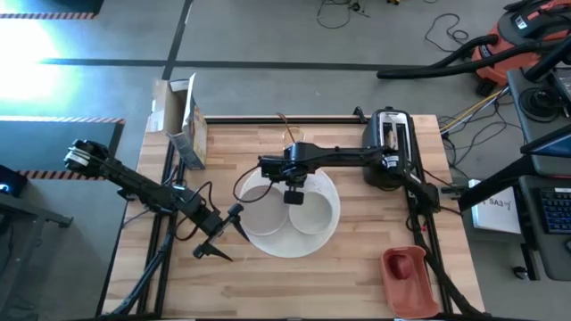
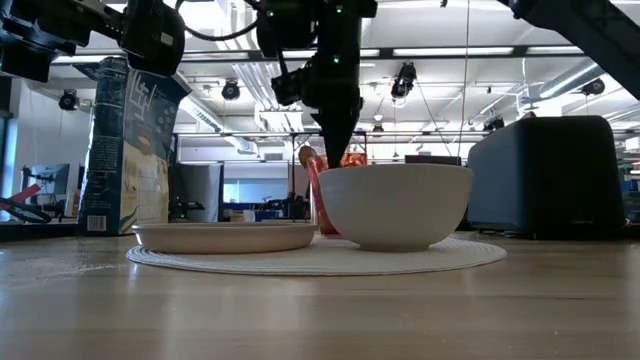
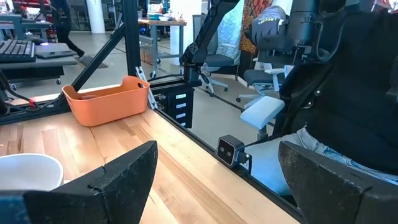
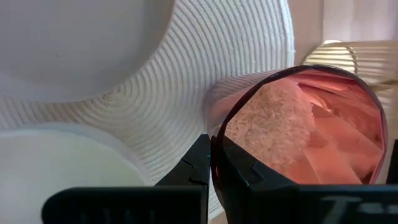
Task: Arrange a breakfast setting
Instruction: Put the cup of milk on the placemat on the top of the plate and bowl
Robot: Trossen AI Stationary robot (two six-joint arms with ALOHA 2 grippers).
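Currently my right claw is clenched on the rim of the small red cup, one finger inside the wall and one outside, as the right wrist view shows. The cup stands at the far edge of the round woven mat, between the plate on the left and the small white bowl on the right, seen behind them in the low view. It looks translucent, thin-walled and light; I judge it smooth and rather slippery, so a pinch on the rim can let it swing or twist. A hold lower on the wall would be steadier, but the bowl crowds it. My left claw hangs released, fingers spread wide, over the near-left part of the surface, beside the mat.
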